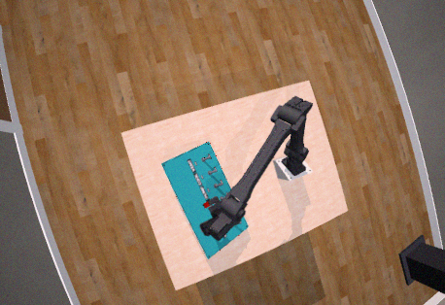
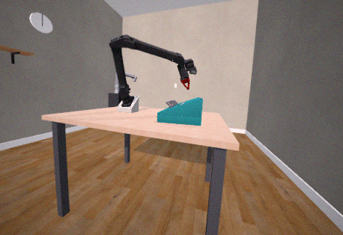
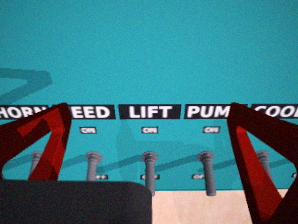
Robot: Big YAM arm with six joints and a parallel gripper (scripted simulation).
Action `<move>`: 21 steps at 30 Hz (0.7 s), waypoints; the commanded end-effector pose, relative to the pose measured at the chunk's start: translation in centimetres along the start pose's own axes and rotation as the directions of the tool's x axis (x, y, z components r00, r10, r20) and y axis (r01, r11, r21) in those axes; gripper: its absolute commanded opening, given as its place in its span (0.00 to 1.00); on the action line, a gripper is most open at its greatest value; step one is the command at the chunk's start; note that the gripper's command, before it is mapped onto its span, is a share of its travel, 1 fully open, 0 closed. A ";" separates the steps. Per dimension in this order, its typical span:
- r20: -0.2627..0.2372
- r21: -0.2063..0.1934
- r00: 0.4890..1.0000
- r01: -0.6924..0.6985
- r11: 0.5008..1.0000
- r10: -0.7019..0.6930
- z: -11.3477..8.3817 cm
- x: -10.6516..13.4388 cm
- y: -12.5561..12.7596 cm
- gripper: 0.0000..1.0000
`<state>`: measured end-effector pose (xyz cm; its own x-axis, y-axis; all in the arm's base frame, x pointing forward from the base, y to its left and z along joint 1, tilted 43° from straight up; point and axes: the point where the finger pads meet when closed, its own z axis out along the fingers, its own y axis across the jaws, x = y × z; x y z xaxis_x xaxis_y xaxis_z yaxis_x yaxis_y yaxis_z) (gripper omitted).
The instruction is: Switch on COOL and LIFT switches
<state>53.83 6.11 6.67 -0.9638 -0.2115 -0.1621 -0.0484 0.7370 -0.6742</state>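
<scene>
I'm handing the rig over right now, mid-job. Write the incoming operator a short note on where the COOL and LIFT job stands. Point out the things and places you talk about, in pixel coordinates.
End effector [image 1: 208,204] [image 2: 187,88] [image 3: 149,111]: open, holding nothing, in the air above the teal console [image 1: 177,175] [image 2: 183,114] [image 3: 150,60].
Console: resting on the table [image 1: 151,141] [image 2: 112,121] [image 3: 115,207].
LIFT switch [image 3: 151,172]: between the fingers in the wrist view, leaning toward OFF.
COOL switch [image 3: 263,162]: at right, partly behind a finger; appears OFF too.
Done: neither target appears switched on.
Left: switch both on, leave the other four off, finish clear. The sixth switch's position isn't readable.
</scene>
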 end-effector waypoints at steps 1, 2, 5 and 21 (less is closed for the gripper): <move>0.045 -0.010 0.999 -0.018 1.000 0.018 -1.7 -1.4 -0.9 1.00; 0.042 -0.009 0.999 -0.015 1.000 0.015 -1.5 -1.3 -0.7 1.00; 0.042 -0.009 0.999 -0.015 1.000 0.015 -1.5 -1.3 -0.7 1.00; 0.042 -0.009 0.999 -0.017 1.000 0.017 -1.5 -1.3 -0.7 1.00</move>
<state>53.84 6.08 6.68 -0.9637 -0.2141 -0.1597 -0.0518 0.7362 -0.6747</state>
